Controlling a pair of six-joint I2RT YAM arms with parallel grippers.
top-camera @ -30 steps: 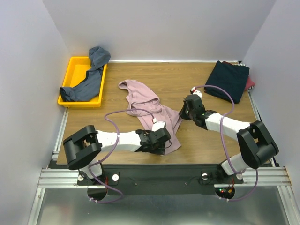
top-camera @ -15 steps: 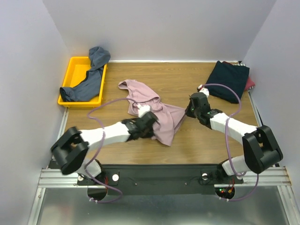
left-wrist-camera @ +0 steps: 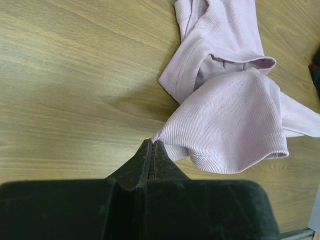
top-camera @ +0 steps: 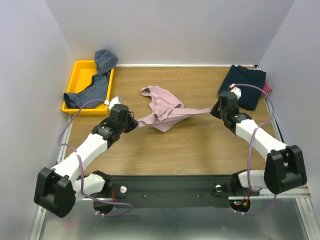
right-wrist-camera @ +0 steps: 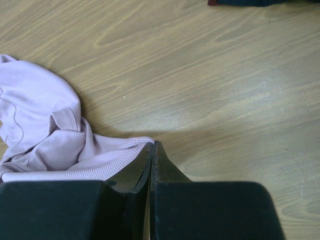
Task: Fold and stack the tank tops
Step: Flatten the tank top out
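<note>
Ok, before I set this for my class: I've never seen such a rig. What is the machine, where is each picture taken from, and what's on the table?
It is two robot arms bolted to the near edge of a wooden table. The wide picture looks down from above; the other two come from a camera on each wrist. The left gripper and right gripper each pinch an edge of the pink tank top, held between them. A blue-grey tank top drapes over the yellow tray; a dark navy top lies folded far right.
</note>
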